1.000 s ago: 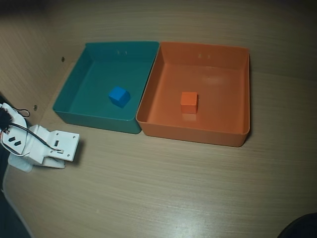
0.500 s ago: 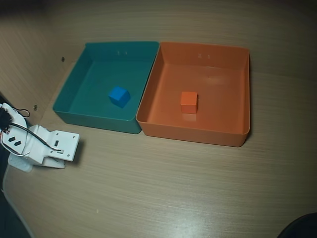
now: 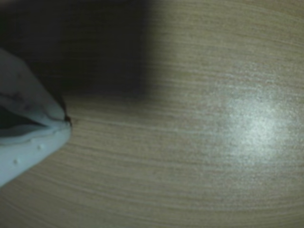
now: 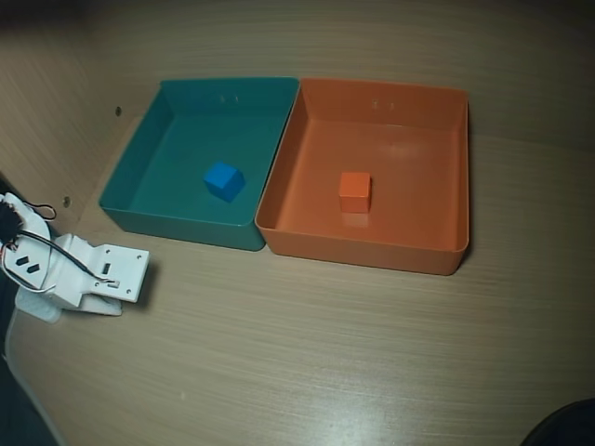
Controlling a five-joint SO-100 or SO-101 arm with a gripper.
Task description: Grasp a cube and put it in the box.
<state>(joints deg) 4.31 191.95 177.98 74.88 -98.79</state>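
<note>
The scene is seen from above in the overhead view, angled slightly, with the whole wooden table [image 4: 307,353], the orange tray [image 4: 372,251], the teal tray [image 4: 186,228] and the white arm [image 4: 79,274] at the left edge taken in. The tabletop [image 3: 190,166] is viewed at very close range in the blurred wrist view, white gripper [image 3: 66,121] entering from the left. Only the table surface and the white gripper are shared

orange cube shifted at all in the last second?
No. In the overhead view the orange cube sits at the same spot on the floor of the orange tray, the same gap from its walls as before.
</note>
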